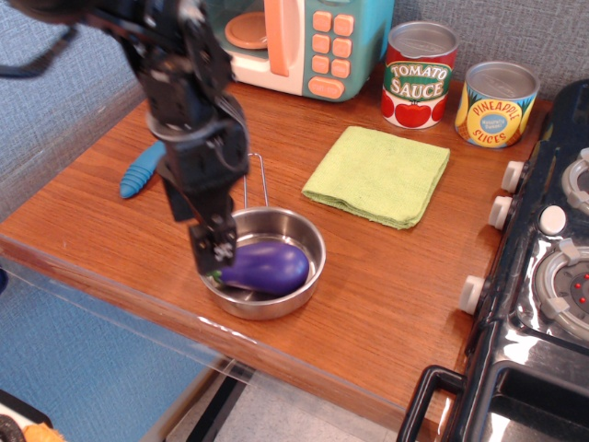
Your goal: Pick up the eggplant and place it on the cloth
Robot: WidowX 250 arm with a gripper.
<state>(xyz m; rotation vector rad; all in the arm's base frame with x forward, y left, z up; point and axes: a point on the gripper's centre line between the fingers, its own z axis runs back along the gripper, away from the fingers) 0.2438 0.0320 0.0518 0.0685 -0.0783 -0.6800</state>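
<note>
The purple eggplant point(269, 267) lies on its side in a small steel pan point(314, 244) near the table's front edge. A bit of its green stem shows at its left end. My gripper point(213, 250) reaches down at the pan's left rim, right at the eggplant's stem end. Only one dark finger point(211, 247) shows clearly, but the jaws are open and do not hold the eggplant. The light-green cloth point(377, 175) lies folded flat on the table, behind and to the right of the pan, with nothing on it.
A toy microwave point(294, 37) stands at the back, with a tomato sauce can point(419, 74) and a pineapple can point(497, 103) to its right. A toy stove point(552, 276) borders the right side. A blue object point(140, 173) lies left of the arm.
</note>
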